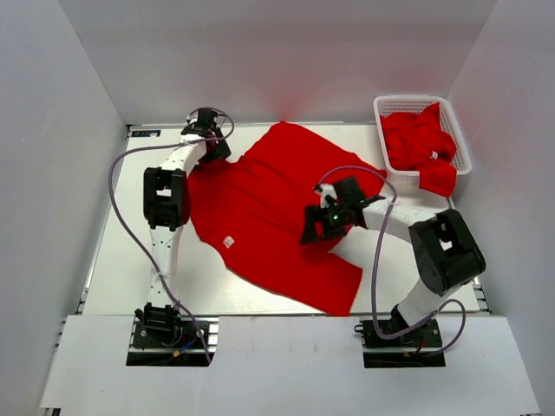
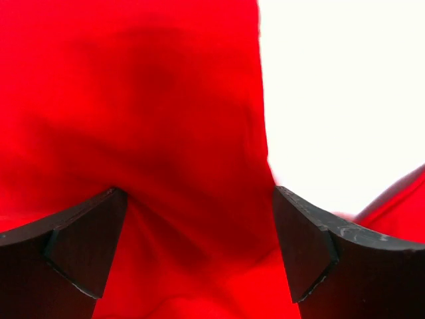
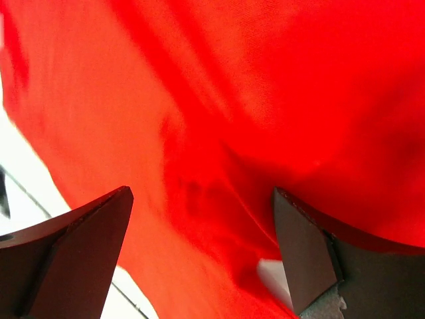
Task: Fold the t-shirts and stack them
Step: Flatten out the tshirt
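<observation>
One white table (image 1: 117,260) carries a red t-shirt (image 1: 269,208) spread across its centre, from far edge towards near edge; a white lattice basket (image 1: 408,102) at the far right corner holds further crumpled red t-shirts (image 1: 421,143); the left gripper (image 1: 215,149), fingers apart, is over the cloth near the far left corner; the right gripper (image 1: 312,227), fingers likewise apart, is over the shirt's right-hand part; a small white label (image 1: 229,242) lies on the shirt's left side.
</observation>
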### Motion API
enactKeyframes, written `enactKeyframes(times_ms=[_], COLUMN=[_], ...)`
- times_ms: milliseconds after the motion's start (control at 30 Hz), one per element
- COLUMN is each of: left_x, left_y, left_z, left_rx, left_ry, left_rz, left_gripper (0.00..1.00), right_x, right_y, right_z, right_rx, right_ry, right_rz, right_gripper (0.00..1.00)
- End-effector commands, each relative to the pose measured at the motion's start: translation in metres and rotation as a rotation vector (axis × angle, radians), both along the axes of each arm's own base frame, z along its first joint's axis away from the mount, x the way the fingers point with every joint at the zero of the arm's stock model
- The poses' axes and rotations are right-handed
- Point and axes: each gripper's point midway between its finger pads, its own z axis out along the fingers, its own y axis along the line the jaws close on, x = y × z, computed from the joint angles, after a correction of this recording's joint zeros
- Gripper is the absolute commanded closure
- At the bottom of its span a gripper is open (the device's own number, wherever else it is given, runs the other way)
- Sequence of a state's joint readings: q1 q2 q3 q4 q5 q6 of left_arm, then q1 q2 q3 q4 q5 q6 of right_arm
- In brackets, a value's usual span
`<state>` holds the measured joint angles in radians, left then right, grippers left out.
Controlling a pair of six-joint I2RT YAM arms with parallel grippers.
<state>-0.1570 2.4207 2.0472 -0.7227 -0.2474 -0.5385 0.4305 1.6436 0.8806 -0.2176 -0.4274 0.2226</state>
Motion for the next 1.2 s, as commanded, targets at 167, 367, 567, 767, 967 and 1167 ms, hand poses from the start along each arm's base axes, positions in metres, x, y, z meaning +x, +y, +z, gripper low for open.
enactKeyframes(times_ms=[167, 367, 567, 767, 967, 1167], left_x=[0.066, 0.104, 0.131, 0.129, 0.088, 0.024], left_y=[-0.044, -0.072, -0.092, -0.079, -0.046, -0.03], left_z=[-0.067, -0.036, 0.005, 0.113, 0.245, 0.239], left_rx=[-0.179, -0.305, -0.401, -0.302, -0.124, -0.078], left_ry=[-0.086, -0.271, -0.436, -0.578, -0.674, -0.524], left_rz=[-0.181, -0.247, -0.294, -0.335, -0.322, -0.314], left_gripper=[0.0, 0.0, 0.0, 0.0, 0.0, 0.0], right_x=[-0.039, -0.024, -0.018, 0.028, 0.101, 0.14], right_y=[0.082, 0.138, 0.18, 0.172, 0.112, 0.071], right_z=[0.019, 0.024, 0.062, 0.11, 0.144, 0.138], right_rx=[0.082, 0.154, 0.312, 0.244, -0.052, -0.214], right_ry=[-0.06, -0.157, -0.261, -0.464, -0.613, -0.583], right_rz=[0.345, 0.426, 0.446, 0.285, -0.067, -0.215], right_gripper=[0.1, 0.1, 0.1, 0.1, 0.1, 0.1])
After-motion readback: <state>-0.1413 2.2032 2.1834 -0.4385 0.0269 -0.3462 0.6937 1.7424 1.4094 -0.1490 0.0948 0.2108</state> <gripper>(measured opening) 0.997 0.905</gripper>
